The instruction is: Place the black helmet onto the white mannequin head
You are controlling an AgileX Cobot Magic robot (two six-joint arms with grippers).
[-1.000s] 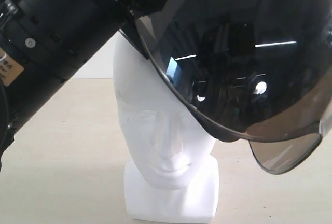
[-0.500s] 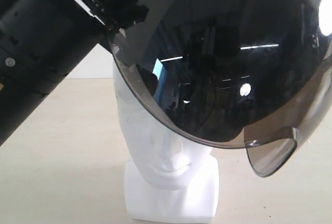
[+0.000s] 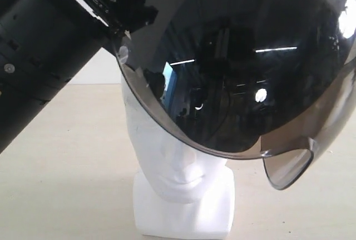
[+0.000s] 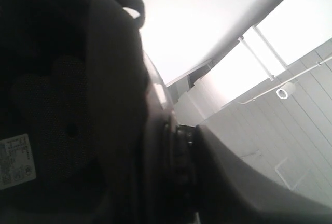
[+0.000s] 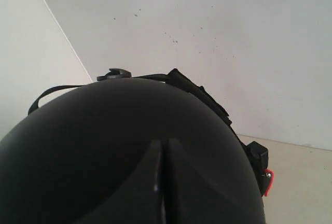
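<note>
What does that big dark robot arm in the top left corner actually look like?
The left arm is a thick matte-black cylinder with ridged bands and a small round silver fastener. Near its end effector runs a pale metallic strip with small dark marks, then blocky black parts. No loose cables or readable labels show. The right arm cannot be clearly made out.

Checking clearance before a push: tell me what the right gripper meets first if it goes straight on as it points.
The black helmet: its shell fills the right wrist view just ahead. The right gripper's jaws are out of view, so contact can't be judged.
</note>
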